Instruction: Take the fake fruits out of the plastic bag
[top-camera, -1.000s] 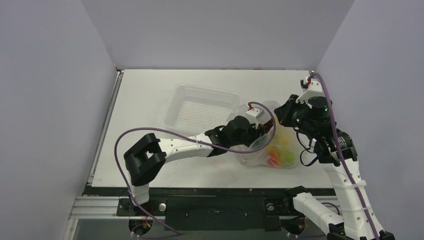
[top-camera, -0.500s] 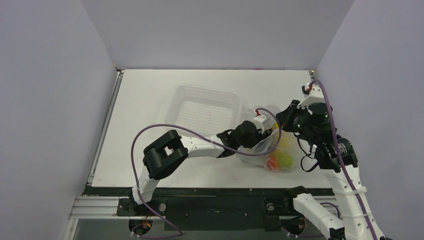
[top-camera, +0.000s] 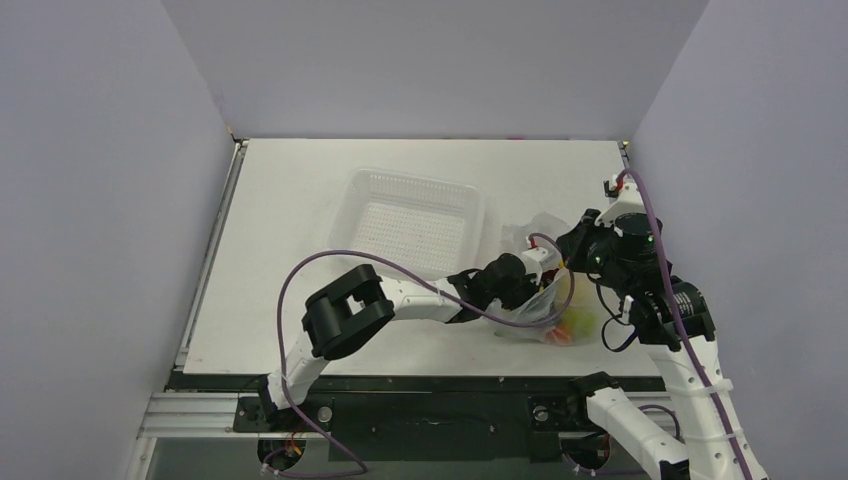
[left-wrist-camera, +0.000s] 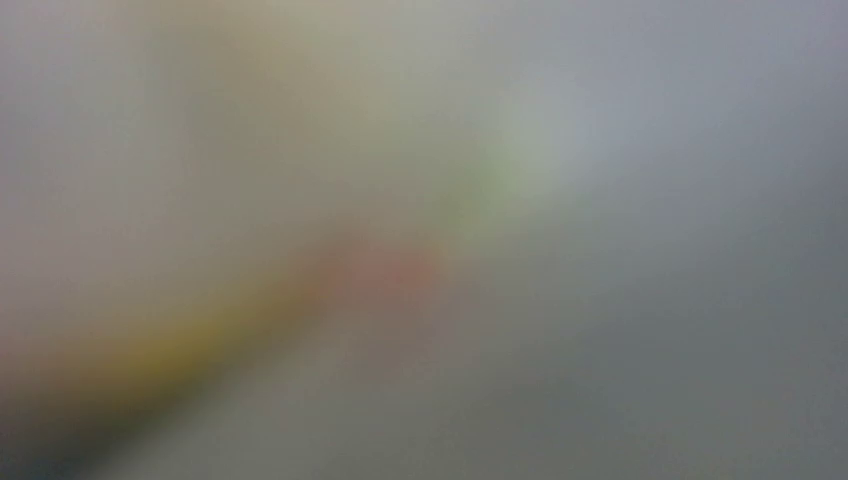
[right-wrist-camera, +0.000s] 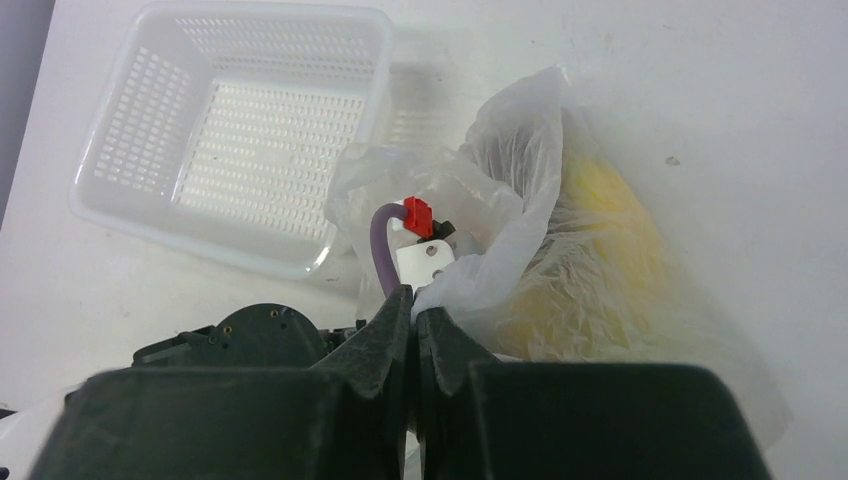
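Observation:
The clear plastic bag (top-camera: 541, 222) lies right of the basket, with yellow, green and orange-red fake fruits (top-camera: 568, 326) showing through its near end. My left gripper (top-camera: 543, 289) reaches into the bag's mouth, its fingers hidden by plastic. The left wrist view is all blur: a yellow streak (left-wrist-camera: 170, 350), a reddish patch (left-wrist-camera: 388, 268) and a greenish patch (left-wrist-camera: 492, 180). My right gripper (right-wrist-camera: 414, 305) is shut on the bag's edge (right-wrist-camera: 520, 170) and holds it up; it also shows in the top view (top-camera: 574, 256). A yellow fruit (right-wrist-camera: 600, 250) shows through the plastic.
The white perforated basket (top-camera: 372, 187) stands left of the bag, empty; the right wrist view shows it too (right-wrist-camera: 250, 130). The left arm's purple cable (top-camera: 300, 275) loops above the table. Grey walls close in left, right and back.
My left arm has pushed farther right and nearer, deeper into the bag. The bag and its fruits have shifted toward the near right. My right gripper has moved slightly nearer, still holding the edge.

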